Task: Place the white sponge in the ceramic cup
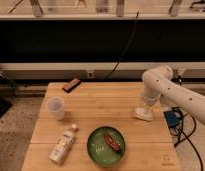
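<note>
"At the right edge of the wooden table (96, 100), what did you make out?"

"The white arm (158, 82) came in from the right side of the frame, bent at its rounded elbow and pointed down. Its gripper (145, 107) was low over the table's right edge, directly above the white sponge (143, 115)."

"Was the gripper clenched on the sponge, or released?"

"I could not tell. The gripper and the sponge ran together as one pale shape, so neither the grip nor any contact was readable. The sponge itself seemed to rest on the wood, just inside the right edge."

"And the ceramic cup (56, 108)?"

"It stood upright at the left side of the table, well apart from the sponge, with bare wood between them."

"What else was on the table?"

"A white plastic bottle (63, 145) lay on its side in the lower left, below the cup. Beside it, at the lower middle, sat a green bowl (91, 147) with a brown item (112, 142) inside. A dark flat object (72, 85) lay near the table's upper left corner."

"Anything off the table?"

"A small blue object (171, 118) sat just past the right edge, near the arm, and a black cable (123, 50) hung down the dark wall behind."
</note>
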Robot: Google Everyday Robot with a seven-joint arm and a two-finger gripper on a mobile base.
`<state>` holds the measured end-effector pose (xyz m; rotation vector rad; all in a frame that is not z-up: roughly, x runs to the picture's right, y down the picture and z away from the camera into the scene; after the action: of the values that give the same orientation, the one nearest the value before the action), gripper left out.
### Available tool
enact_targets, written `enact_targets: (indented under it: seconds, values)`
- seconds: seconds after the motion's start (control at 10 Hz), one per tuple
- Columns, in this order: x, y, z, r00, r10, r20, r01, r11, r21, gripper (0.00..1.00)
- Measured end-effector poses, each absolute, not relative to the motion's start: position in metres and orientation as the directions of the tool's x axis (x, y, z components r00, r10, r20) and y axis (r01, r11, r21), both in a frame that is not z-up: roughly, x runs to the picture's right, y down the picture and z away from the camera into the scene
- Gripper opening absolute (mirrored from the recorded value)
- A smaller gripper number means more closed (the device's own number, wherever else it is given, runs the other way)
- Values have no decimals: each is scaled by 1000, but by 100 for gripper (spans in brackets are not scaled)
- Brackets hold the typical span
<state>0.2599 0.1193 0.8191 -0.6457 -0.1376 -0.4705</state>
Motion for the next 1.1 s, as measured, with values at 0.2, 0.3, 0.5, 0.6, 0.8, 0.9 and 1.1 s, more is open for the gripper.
enact_targets:
  seconds: [0.2,0.3,0.5,0.6,0.8,0.9,1.1]
  values:
    - [276,126,821,885,-380,267,464,694,-551,80]
    - [280,123,822,890,-369,269,457,698,-551,80]
    - [271,121,834,903,-319,289,430,698,-572,80]
    - [271,127,842,914,-288,288,406,699,-589,80]
    - [267,135,856,934,-218,284,352,705,-616,80]
    - [266,137,858,941,-196,276,331,709,-623,80]
    - [267,143,862,958,-151,245,276,721,-635,80]
